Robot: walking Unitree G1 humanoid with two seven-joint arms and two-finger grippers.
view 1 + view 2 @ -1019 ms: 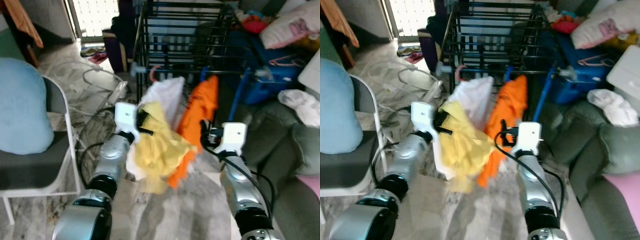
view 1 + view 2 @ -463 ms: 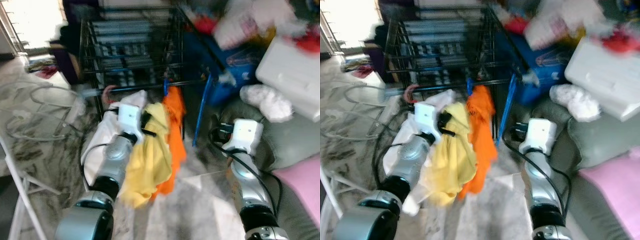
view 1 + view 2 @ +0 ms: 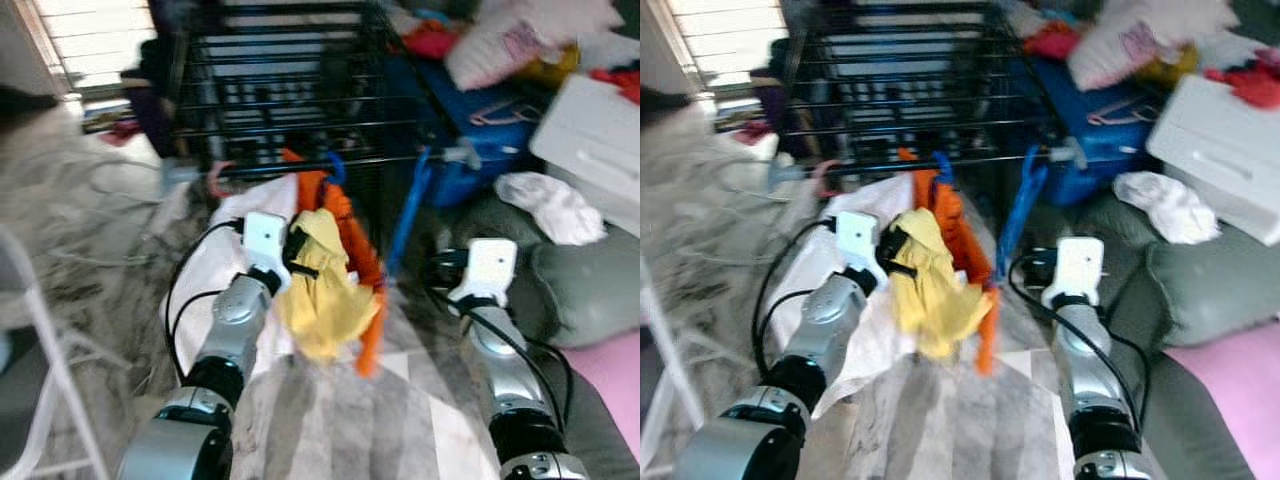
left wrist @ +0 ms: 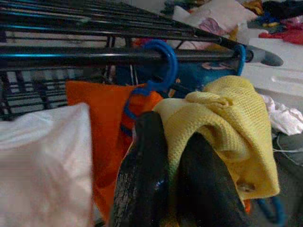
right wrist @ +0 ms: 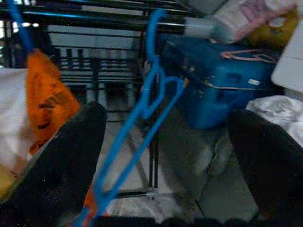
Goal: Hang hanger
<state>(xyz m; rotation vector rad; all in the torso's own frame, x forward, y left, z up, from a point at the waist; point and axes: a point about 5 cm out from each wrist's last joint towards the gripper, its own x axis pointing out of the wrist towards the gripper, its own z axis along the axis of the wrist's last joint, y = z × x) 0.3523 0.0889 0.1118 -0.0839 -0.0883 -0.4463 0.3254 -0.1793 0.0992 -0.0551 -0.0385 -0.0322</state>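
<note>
Hanger work, as I read it from my end: the left gripper (image 4: 173,189) has its jaws pinching a yellow waffle-weave cloth (image 4: 227,127), with no hanger in it, only a blue hanger (image 3: 335,168) beside it. In the left wrist view that hanger's hook (image 4: 163,61) sits at the black rail (image 4: 94,54) of the drying rack (image 3: 300,90), centre of frame; it holds the orange garment. An orange garment (image 3: 350,225) hangs just behind the yellow one, and a white cloth (image 3: 215,270) drapes to its left.

My right gripper (image 5: 165,156) has its jaws spread wide, holding nothing, facing an empty blue hanger (image 5: 142,113) on the rail's right end.

I judge the load light and floppy: the fabric will slide and bunch, while the plastic hanger is stiff. Better to hold the hanger's neck than the cloth alone.
</note>
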